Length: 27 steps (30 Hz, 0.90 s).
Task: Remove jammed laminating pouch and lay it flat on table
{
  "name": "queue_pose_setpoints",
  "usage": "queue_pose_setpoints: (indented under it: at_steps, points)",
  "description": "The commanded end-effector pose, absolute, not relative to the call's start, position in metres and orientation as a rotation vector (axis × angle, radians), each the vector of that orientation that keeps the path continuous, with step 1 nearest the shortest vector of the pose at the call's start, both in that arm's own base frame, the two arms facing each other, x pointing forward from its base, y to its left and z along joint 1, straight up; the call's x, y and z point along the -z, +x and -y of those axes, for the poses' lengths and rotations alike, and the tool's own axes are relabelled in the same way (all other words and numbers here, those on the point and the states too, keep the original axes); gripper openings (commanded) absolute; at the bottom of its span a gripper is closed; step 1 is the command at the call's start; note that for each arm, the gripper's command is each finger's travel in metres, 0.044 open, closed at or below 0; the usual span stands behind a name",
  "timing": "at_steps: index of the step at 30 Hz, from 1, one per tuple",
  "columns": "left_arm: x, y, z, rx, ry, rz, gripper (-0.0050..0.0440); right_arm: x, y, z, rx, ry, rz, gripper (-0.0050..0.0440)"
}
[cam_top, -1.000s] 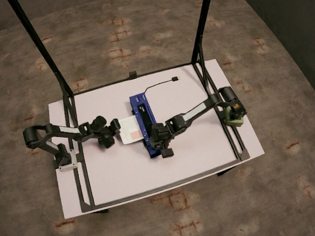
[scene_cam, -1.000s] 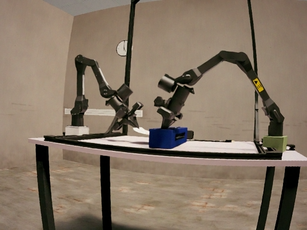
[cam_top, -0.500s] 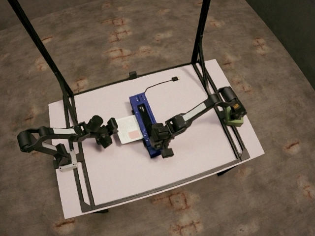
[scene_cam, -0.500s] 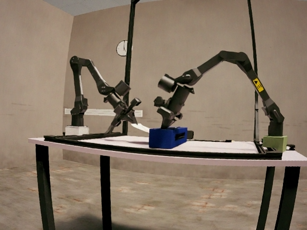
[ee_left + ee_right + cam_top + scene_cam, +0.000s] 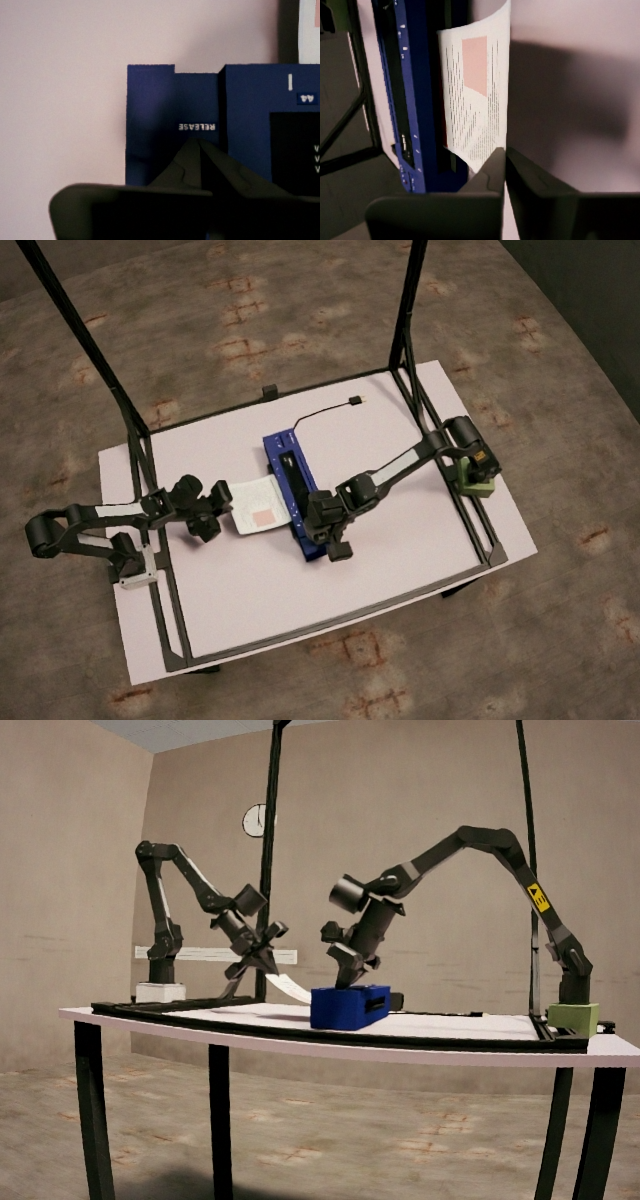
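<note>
The blue laminator [image 5: 294,488] stands upright mid-table; it also shows in the exterior view [image 5: 348,1006]. The white laminating pouch [image 5: 258,506] with a pink patch sticks out of its side, and one edge is at the slot [image 5: 445,150]. My right gripper [image 5: 227,495] is shut on the pouch's free edge [image 5: 504,150] and holds it lifted off the table [image 5: 289,988]. My left gripper [image 5: 312,538] is shut, with its fingertips [image 5: 198,142] on the RELEASE key [image 5: 197,127] at the laminator's near end.
The black power cord [image 5: 320,413] runs from the laminator's far end to a plug [image 5: 355,400] near the back edge. A black frame borders the table. The left arm's green base [image 5: 478,482] and the right arm's white base [image 5: 136,570] stand at opposite ends.
</note>
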<state>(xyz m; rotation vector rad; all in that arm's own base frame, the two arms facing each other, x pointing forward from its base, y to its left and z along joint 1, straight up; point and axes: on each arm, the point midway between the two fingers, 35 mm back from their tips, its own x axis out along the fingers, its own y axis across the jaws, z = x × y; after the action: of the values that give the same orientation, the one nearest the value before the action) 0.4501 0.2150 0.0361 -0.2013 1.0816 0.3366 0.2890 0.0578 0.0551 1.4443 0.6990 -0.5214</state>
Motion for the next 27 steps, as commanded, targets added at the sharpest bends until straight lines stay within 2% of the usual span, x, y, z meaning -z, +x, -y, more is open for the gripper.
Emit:
queue_pose_setpoints:
  at_steps: [1, 27]
  points:
    - [-0.032, 0.450, -0.214, -0.334, -0.201, -1.089, -0.0050, -0.062, 0.290, -0.054, 0.521, 1.449, -0.672, -0.0050]
    - [-0.032, 0.450, -0.214, -0.334, -0.201, -1.089, -0.0050, -0.088, 0.263, -0.051, 0.522, 1.448, -0.674, -0.0050]
